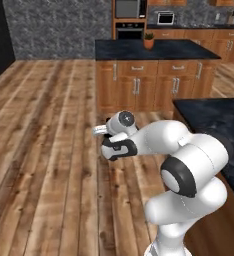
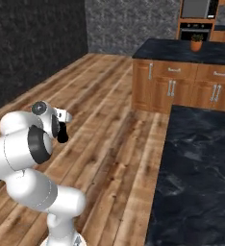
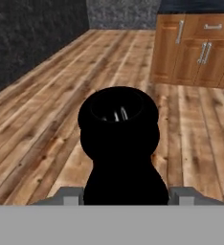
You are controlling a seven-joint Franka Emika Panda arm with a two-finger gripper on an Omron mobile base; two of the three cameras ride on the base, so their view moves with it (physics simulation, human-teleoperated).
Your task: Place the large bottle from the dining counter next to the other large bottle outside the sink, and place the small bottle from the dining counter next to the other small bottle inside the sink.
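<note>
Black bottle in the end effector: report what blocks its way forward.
Nothing nearby: the black bottle, gripped by the end effector, faces bare wood floor. Farther ahead stands the cabinet island; a black counter lies rightward.

Both base views look forward and down from behind the arm, sharing the wooden floor (image 1: 49, 150) and cabinet island (image 2: 181, 81). The hand view sits close behind a black bottle (image 3: 119, 143), facing the same floor.

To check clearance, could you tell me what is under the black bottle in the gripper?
Wooden floor lies under the black bottle; the bottle's own body covers the patch directly beneath.
</note>
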